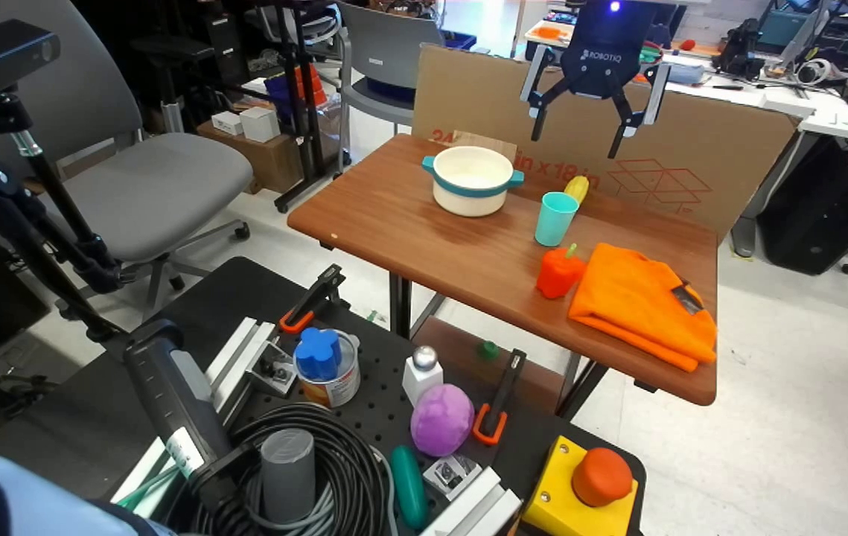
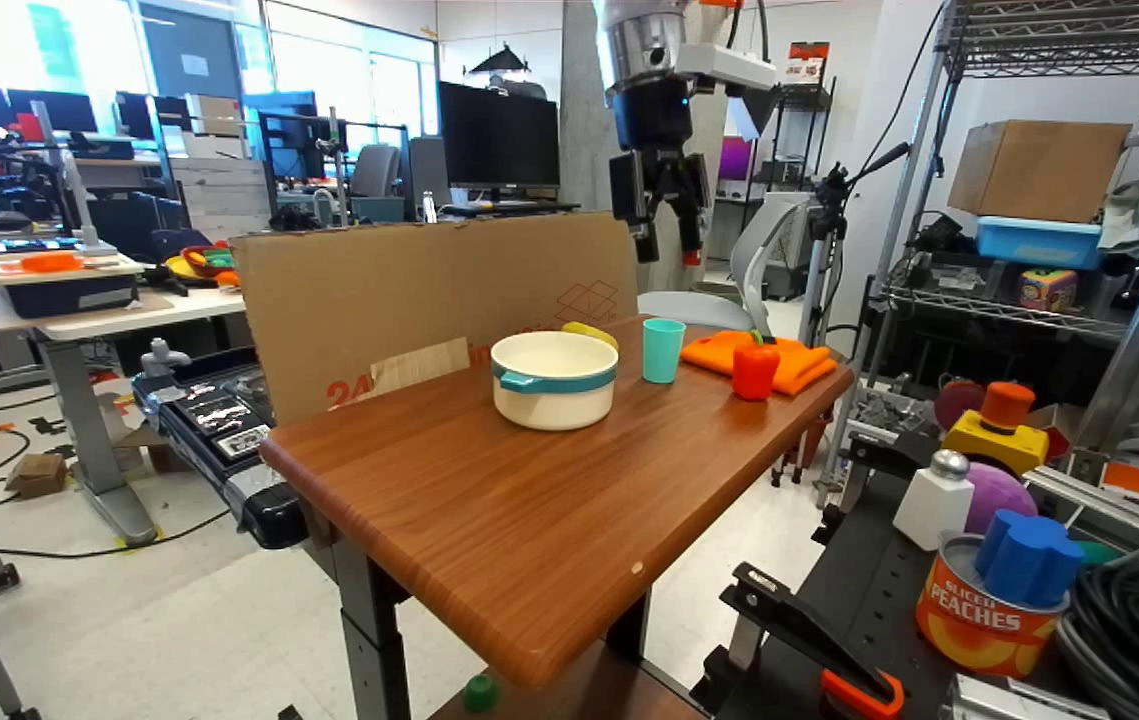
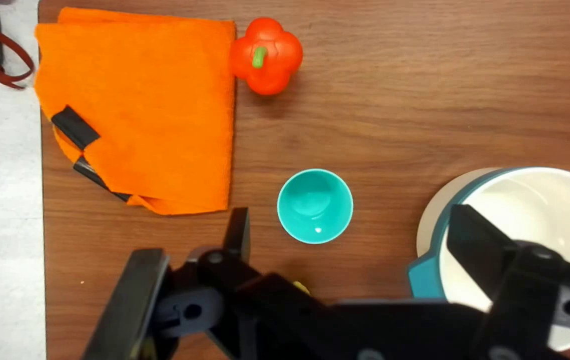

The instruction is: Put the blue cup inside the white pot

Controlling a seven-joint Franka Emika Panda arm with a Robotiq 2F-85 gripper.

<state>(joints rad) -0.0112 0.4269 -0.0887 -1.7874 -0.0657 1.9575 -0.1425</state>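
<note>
The blue cup [image 1: 556, 219] stands upright on the wooden table, to one side of the white pot [image 1: 461, 202]. Both also show in an exterior view, the cup [image 2: 663, 350] and the pot [image 2: 554, 408]. My gripper [image 1: 576, 141] is open and empty, well above the table; it also shows in an exterior view [image 2: 670, 245]. In the wrist view the cup [image 3: 315, 206] appears between the fingertips of the gripper [image 3: 349, 215], nearer the left finger, and its inside looks empty. The right finger covers part of the pot [image 3: 429, 227], which is cut off at the right edge.
A red pepper [image 1: 560, 272] and a folded orange cloth [image 1: 639, 305] lie on the table [image 1: 379, 216]. A yellow object [image 1: 577, 187] lies just behind the cup, mostly hidden in the wrist view. A cardboard sheet [image 1: 662, 141] stands along the far table edge.
</note>
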